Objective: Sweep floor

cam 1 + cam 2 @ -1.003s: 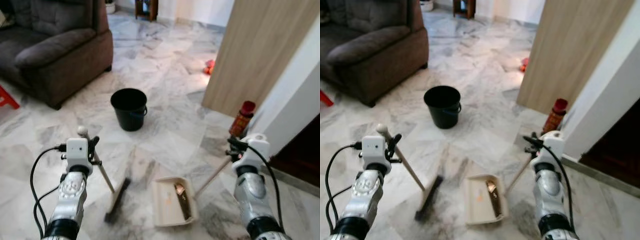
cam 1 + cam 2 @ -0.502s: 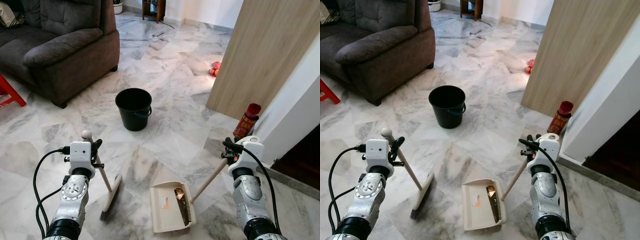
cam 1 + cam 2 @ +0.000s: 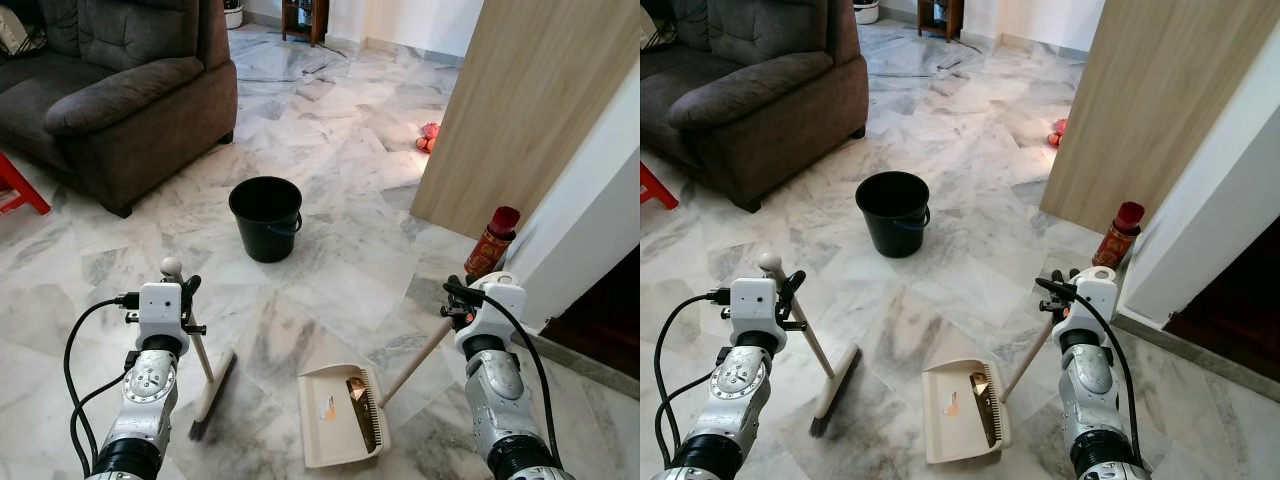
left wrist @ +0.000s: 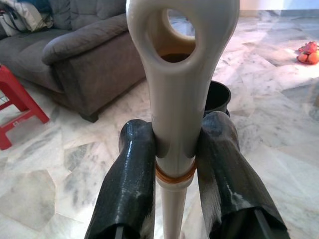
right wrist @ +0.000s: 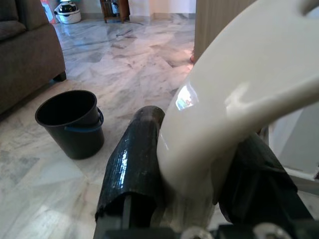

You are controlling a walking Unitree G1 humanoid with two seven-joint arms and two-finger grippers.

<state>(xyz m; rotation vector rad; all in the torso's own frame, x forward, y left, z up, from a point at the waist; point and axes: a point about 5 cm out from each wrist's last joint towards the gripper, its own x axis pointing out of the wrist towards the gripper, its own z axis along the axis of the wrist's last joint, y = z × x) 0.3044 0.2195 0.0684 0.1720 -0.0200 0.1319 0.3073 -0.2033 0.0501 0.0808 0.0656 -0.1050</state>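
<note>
My left gripper (image 4: 174, 149) is shut on the cream handle of the broom (image 3: 197, 352). Its brush head (image 3: 212, 396) rests on the marble floor to the left of the dustpan. My right gripper (image 5: 192, 172) is shut on the long handle of the cream dustpan (image 3: 338, 415). The dustpan lies flat on the floor between my arms with a small brown bit of debris (image 3: 356, 388) inside it. A black bucket (image 3: 265, 217) stands upright on the floor ahead of both tools.
A dark brown sofa (image 3: 110, 95) fills the far left, with a red stool (image 3: 18, 186) beside it. A wooden panel (image 3: 520, 110) and a white wall rise on the right, a red bottle (image 3: 491, 243) at their foot. A small red object (image 3: 428, 138) lies farther off.
The broom head has swung to a steeper angle and sits a little further left of the dustpan. The dustpan has shifted slightly. The camera rose and steadied over the second.
</note>
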